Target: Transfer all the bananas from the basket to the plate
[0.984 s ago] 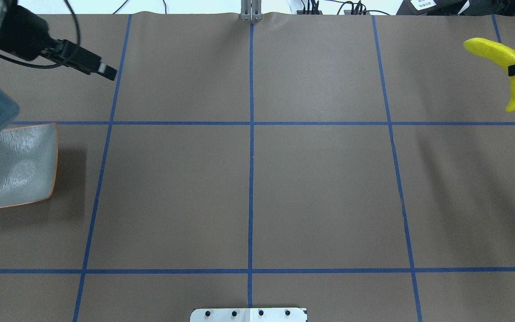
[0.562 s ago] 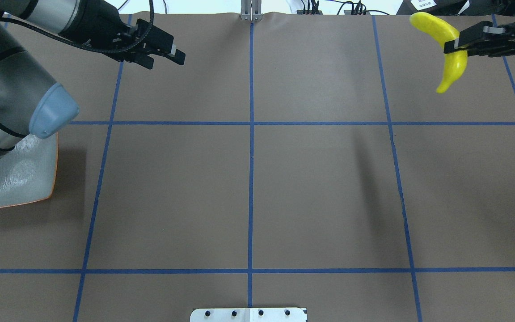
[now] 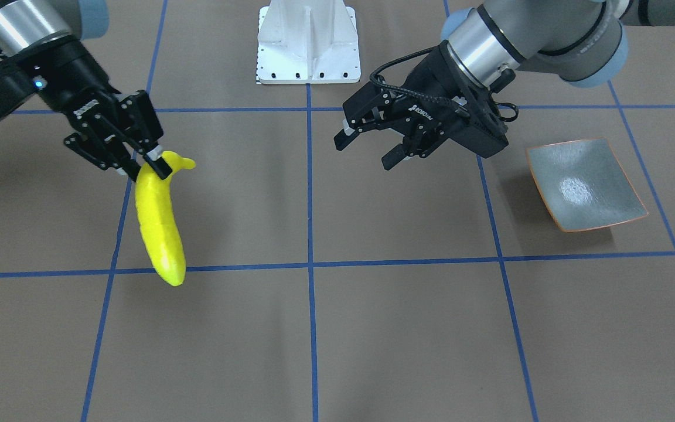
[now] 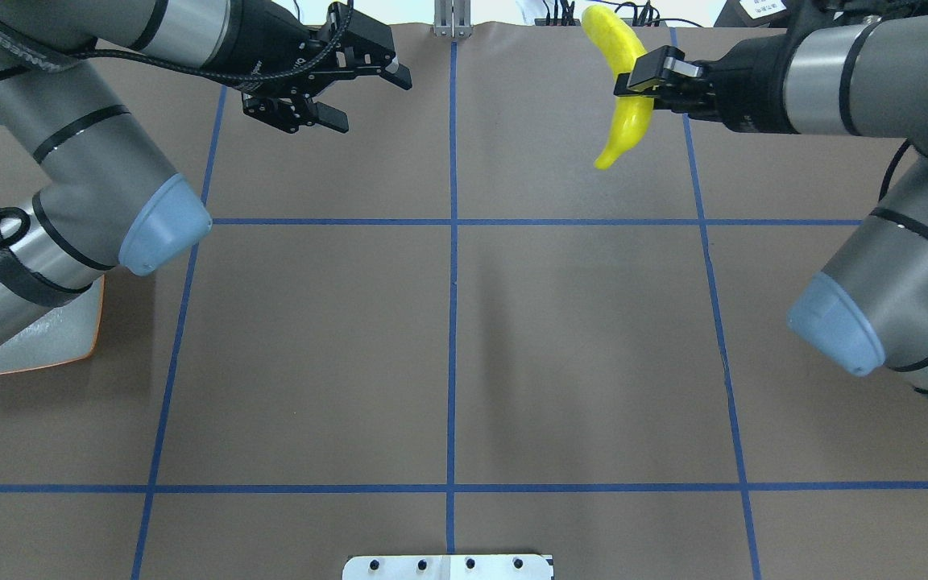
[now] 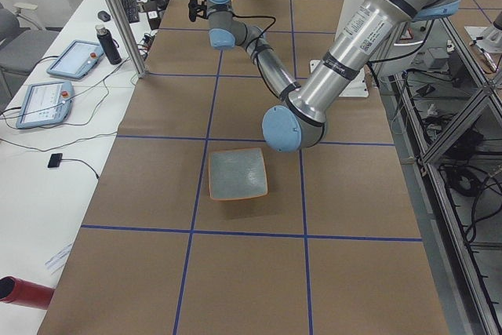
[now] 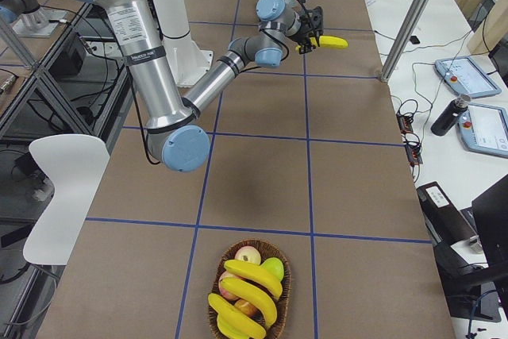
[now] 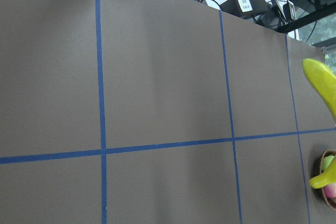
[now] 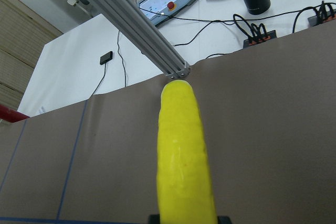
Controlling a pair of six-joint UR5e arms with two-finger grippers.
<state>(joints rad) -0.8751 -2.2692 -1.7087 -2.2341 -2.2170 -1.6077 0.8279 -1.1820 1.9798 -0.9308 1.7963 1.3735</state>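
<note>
My right gripper (image 4: 635,81) is shut on one yellow banana (image 4: 627,129), held in the air over the far side of the table, right of the centre line. In the front-facing view the banana (image 3: 160,231) hangs down from that gripper (image 3: 149,163). The right wrist view has the banana (image 8: 184,150) running straight out from the jaws. My left gripper (image 4: 371,103) is open and empty, left of the centre line, facing the banana. The grey-green plate (image 3: 583,181) lies empty at the left end, half hidden under my left arm in the overhead view. The basket (image 6: 280,263) at the right end holds four bananas (image 6: 254,277).
Blue tape lines divide the brown table cover. A white base mount (image 3: 308,41) sits at the robot's side of the table. The basket also holds an apple (image 6: 248,256) and other fruit. An aluminium post (image 8: 123,27) stands at the far edge.
Both arms have swung in toward the table's middle. The right gripper has carried the banana leftward in the overhead view, and the left gripper has moved rightward toward it.
</note>
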